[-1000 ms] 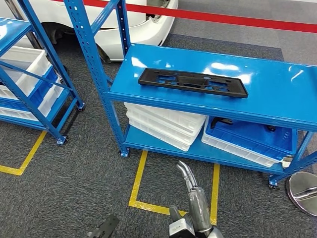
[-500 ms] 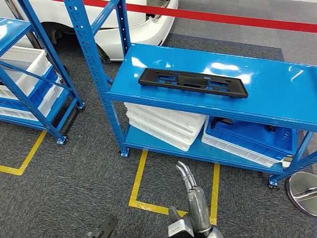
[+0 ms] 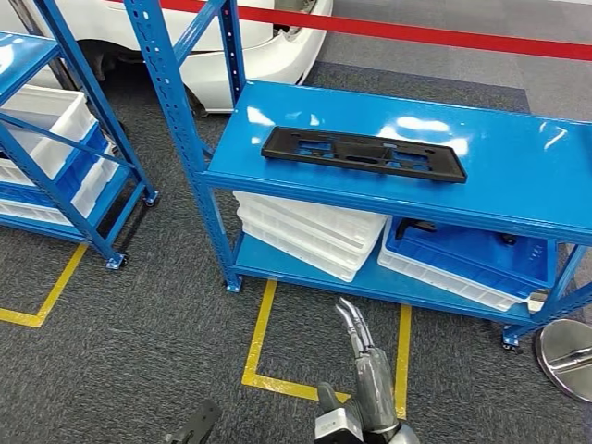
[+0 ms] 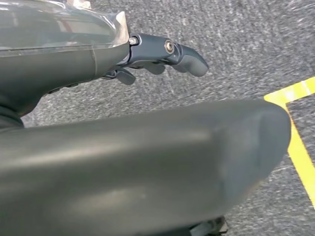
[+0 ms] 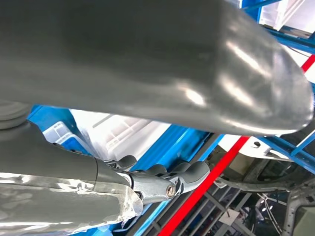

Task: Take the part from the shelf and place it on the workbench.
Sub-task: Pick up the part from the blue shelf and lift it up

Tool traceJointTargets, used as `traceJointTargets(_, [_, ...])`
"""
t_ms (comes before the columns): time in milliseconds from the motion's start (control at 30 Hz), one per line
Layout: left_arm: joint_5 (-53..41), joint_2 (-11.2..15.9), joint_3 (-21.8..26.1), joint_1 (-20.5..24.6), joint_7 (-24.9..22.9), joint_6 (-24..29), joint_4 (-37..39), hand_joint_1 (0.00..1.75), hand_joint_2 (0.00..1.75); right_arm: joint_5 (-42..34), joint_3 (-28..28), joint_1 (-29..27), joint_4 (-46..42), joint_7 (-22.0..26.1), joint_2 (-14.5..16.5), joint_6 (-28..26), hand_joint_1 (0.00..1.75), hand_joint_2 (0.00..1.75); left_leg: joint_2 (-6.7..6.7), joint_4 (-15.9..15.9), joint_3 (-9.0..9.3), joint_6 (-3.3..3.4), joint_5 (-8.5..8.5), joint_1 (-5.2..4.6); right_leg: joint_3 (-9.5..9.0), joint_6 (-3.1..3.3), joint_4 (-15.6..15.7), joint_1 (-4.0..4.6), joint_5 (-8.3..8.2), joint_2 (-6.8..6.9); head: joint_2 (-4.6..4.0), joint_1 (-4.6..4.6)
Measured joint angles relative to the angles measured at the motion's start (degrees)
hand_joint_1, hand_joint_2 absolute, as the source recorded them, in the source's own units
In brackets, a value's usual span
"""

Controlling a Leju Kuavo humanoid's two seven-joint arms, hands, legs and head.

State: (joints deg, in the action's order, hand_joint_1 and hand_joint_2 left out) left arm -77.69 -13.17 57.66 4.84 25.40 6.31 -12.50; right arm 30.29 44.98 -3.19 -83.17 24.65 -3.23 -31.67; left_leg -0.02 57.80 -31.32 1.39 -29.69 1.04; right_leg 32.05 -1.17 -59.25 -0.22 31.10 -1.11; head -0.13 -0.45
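Observation:
A long, flat black part (image 3: 363, 154) with cut-outs lies on the top board of the blue shelf (image 3: 516, 176), apart from both hands. My right hand (image 3: 366, 370) hangs low in front of the shelf, fingers stretched toward it and holding nothing. The right wrist view shows the same right hand (image 5: 163, 179) empty, with the shelf and white bins beyond it. My left hand (image 3: 195, 425) is a dark shape at the bottom edge of the head view. In the left wrist view the left hand (image 4: 167, 51) hangs over grey carpet, fingers out, holding nothing.
Stacked white bins (image 3: 307, 231) and a blue bin (image 3: 474, 254) sit on the lower board. A second blue rack (image 3: 42, 148) stands at the left. Behind are a white car (image 3: 265, 46) and a red barrier line (image 3: 453, 37). Yellow floor lines (image 3: 260, 324) and a round metal base (image 3: 565, 356) lie near.
The whole picture has shifted a few pixels to the right, so the camera moved slightly. My right hand has edged a little to the right. The part lies where it was.

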Motion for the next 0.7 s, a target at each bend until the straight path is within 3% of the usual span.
traceJointTargets(33, [0.0, 0.0, 0.0, 0.0, 0.0, -0.1, 0.0, 0.0, 0.0, 0.1, 0.0, 0.0, 0.0, 0.0, -0.1, -0.2, 0.0, 0.0, 0.08, -0.3, 0.33, 0.18, 0.03, 0.28, 1.09, -0.26, -2.3, -0.05, 1.15, 0.11, 0.0, 0.05])
traceJointTargets(100, [0.0, 0.0, 0.0, 0.0, 0.0, -0.1, 0.0, 0.0, 0.0, 0.3, 0.0, -0.1, 0.0, -0.1, -0.2, -0.6, 0.0, 0.0, 0.15, -0.4, 0.71, 0.2, -0.27, 0.46, 5.21, -0.82, -9.7, -0.41, 4.02, 0.27, 0.0, 0.13])
traceJointTargets(133, [0.0, 0.0, -0.1, 0.0, 0.0, -0.2, 0.0, 0.0, 0.0, 0.4, 0.0, -0.1, 0.0, -0.2, -0.4, -0.7, 0.0, 0.0, 0.16, -0.3, 0.92, 0.07, -0.52, 0.56, 7.26, -1.11, -12.9, -0.67, 4.72, 0.34, 0.0, 0.14])
traceJointTargets(167, [0.0, 0.0, -0.1, -0.1, 0.0, -0.2, 0.0, 0.0, 0.0, 0.5, 0.0, -0.1, 0.0, -0.4, -0.5, -0.8, 0.0, 0.0, 0.15, -0.3, 1.26, -0.16, -0.86, 0.71, 8.53, -1.4, -14.4, -0.92, 4.33, 0.42, 0.0, 0.13])
traceJointTargets(200, [0.0, 0.0, -0.1, -0.1, 0.0, -0.2, 0.0, 0.0, 0.0, 0.7, 0.0, -0.1, 0.0, -0.6, -0.5, -0.9, 0.0, 0.0, 0.13, -0.3, 1.79, -0.44, -1.28, 0.9, 8.62, -1.66, -13.6, -1.14, 2.7, 0.53, 0.0, 0.12])
traceJointTargets(267, [0.0, 0.0, -0.1, -0.1, -0.1, -0.3, 0.1, 0.0, 0.0, 1.0, 0.0, -0.1, 0.0, -1.0, -0.6, -1.2, 0.0, 0.0, 0.1, -0.4, 3.25, -1.22, -2.39, 1.35, 6.12, -2.2, -7.0, -1.44, -2.13, 0.93, 0.0, 0.13])
traceJointTargets(300, [0.0, 0.0, -0.1, 0.0, -0.1, -0.3, 0.1, 0.0, 0.0, 1.2, 0.1, -0.2, 0.0, -1.1, -0.7, -1.4, 0.0, 0.0, 0.09, -0.4, 3.84, -1.65, -2.89, 1.42, 4.81, -2.29, -3.9, -1.37, -3.66, 1.1, -0.01, 0.25])
traceJointTargets(367, [0.0, 0.0, -0.2, 0.1, -0.1, -0.3, 0.1, 0.0, 0.0, 1.6, 0.2, -0.2, 0.0, -1.5, -0.8, -1.9, 0.0, 0.0, 0.15, -0.6, 4.28, -2.44, -3.48, 1.28, 3.58, -1.48, -1.1, -1.09, -3.47, 1.24, -0.02, 0.34])
traceJointTargets(433, [0.0, 0.0, -0.3, 0.1, -0.1, -0.2, 0.1, 0.0, 0.0, 1.8, 0.3, -0.2, 0.0, -1.9, -0.9, -2.3, 0.0, 0.0, 0.3, -1.2, 4.63, -3.06, -3.75, 1.19, 3.27, -0.07, -0.5, -0.94, -2.44, 1.07, -0.02, 0.24])
traceJointTargets(500, [-0.1, 0.0, -0.4, 0.3, -0.2, -0.2, 0.1, 0.0, 0.0, 2.0, 0.3, -0.3, -0.1, -2.1, -1.0, -2.7, 0.0, 0.0, 0.4, -0.2, 4.63, -3.41, -4.69, 1.27, 2.39, 0.94, -0.1, -0.99, -1.82, 0.93, -0.02, 0.06])
traceJointTargets(567, [-0.2, 0.0, -0.4, 0.4, -0.2, -0.1, 0.1, 0.0, 0.0, 2.2, 0.4, -0.3, -0.1, -2.3, -1.0, -3.0, 0.0, 0.0, 0.39, 6.3, 1.41, -3.23, -7.12, 1.11, 1.17, 1.8, 0.3, -0.95, -1.06, 0.95, -0.02, -0.12])
traceJointTargets(633, [-0.2, 0.0, -0.4, 0.2, -0.3, -0.1, 0.1, 0.0, 0.0, 2.3, 0.4, -0.3, -0.1, -2.6, -1.2, -3.2, 0.0, 0.0, 0.39, 14.8, -4.14, -2.84, -9.1, 0.72, -0.01, 2.3, 0.4, -0.66, -0.06, 0.75, -0.02, -0.22])
traceJointTargets(667, [-0.2, 0.0, -0.4, 0.0, -0.3, -0.1, 0.1, 0.0, 0.0, 2.4, 0.4, -0.3, -0.1, -2.8, -1.2, -3.3, 0.0, 0.0, 0.39, 17.1, -6.28, -2.6, -8.65, 0.51, -0.76, 2.37, 0.4, -0.52, 0.55, 0.51, -0.02, -0.27])
traceJointTargets(700, [-0.2, 0.0, -0.4, -0.2, -0.3, -0.1, 0.1, 0.0, 0.0, 2.5, 0.4, -0.3, -0.1, -2.9, -1.3, -3.4, 0.0, 0.0, 0.38, 17.1, -7.42, -2.29, -6.8, 0.31, -1.69, 2.36, 0.4, -0.41, 1.23, 0.23, -0.02, -0.26])
